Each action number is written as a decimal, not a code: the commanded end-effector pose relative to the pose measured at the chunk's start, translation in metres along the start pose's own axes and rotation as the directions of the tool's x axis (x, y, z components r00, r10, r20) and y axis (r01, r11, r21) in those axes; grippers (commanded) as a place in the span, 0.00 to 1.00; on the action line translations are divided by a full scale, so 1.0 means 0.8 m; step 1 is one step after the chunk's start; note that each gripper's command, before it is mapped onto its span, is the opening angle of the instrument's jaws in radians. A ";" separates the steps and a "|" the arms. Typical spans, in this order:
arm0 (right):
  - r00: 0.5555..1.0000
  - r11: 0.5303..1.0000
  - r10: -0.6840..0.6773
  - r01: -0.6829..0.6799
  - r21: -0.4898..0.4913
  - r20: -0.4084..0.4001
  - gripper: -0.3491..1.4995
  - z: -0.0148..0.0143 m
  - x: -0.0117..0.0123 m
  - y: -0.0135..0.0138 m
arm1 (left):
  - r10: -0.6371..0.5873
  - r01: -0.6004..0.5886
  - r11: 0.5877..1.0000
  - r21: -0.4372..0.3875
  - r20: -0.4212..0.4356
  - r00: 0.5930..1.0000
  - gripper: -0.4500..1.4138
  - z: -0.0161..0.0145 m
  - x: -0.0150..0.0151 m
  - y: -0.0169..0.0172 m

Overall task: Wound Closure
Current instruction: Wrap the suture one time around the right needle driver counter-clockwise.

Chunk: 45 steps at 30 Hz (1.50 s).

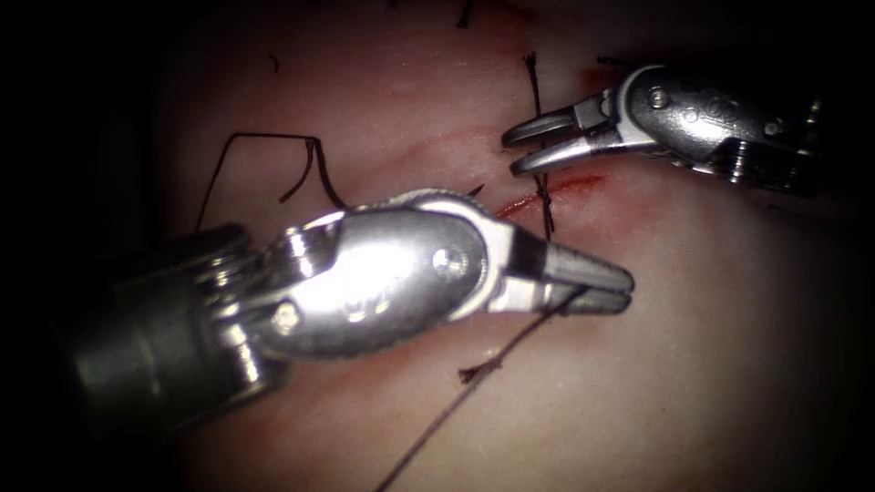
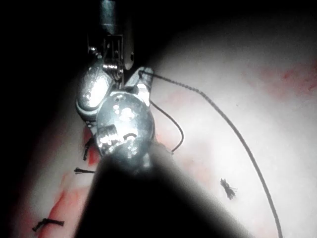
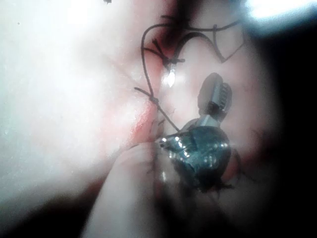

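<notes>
Closest to my endoscope, the left tool (image 1: 609, 290) lies across the cut (image 1: 547, 193), jaws clamped on the thread (image 1: 474, 383) running down over open tissue (image 1: 693, 364). Above the cut, my right tool (image 1: 518, 151) hangs parted, empty, straddling a stitch (image 1: 543, 196). Left wrist view: thread (image 2: 237, 136) arcs from my left tool (image 2: 143, 79). Needle partly visible behind the left tool.

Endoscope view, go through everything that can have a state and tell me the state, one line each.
Left tool: jaws shut on the thread.
Right tool: jaws open, holding nothing, above the cut.
Thread: runs from the left tool's jaws down across the tissue.
Cut: part closed, several stitches crossing it, red fluid along it.
Tissue: lying flat.
</notes>
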 end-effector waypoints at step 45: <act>0.711 0.840 0.310 -0.516 -0.169 -0.631 0.00 0.0022 -0.0035 -0.0053 | 0.086 -0.079 0.984 0.161 -0.033 0.996 0.05 -0.0030 -0.0187 -0.0061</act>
